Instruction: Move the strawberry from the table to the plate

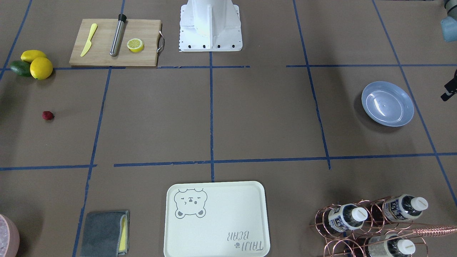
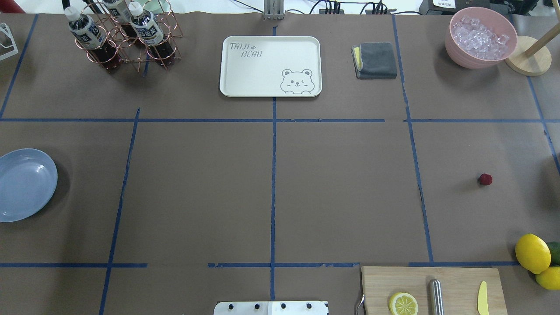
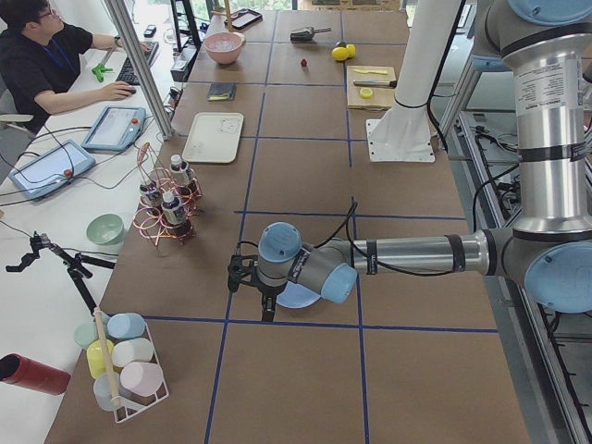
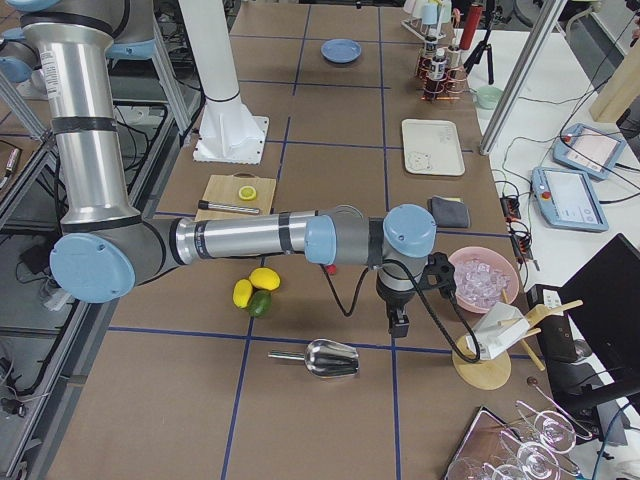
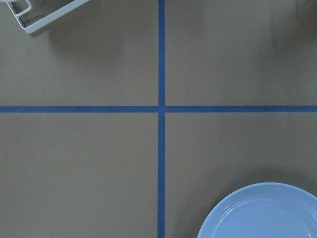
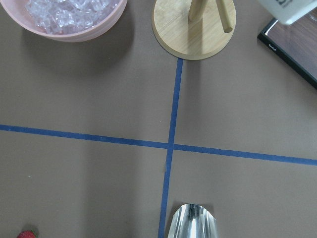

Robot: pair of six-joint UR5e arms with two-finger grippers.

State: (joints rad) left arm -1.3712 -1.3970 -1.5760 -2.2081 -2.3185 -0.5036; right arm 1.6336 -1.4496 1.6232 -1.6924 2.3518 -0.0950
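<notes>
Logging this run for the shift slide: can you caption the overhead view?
Strawberry sits on the table at the robot's right; the empty blue plate waits at the far left edge.

Bright, sharp; glare on plate (image 1: pixel 392 114)

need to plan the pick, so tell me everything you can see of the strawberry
The strawberry is a tiny, dark red, roundish berry with a bumpy surface, far smaller than the lemons nearby. It lies on the bare brown paper of the table, on the robot's right side, inside a taped grid cell between the lemons and the pink bowl of ice. It sits alone, clear of the blue tape lines, and casts a small shadow. Only the table touches it. The right wrist view catches just its edge.
</notes>
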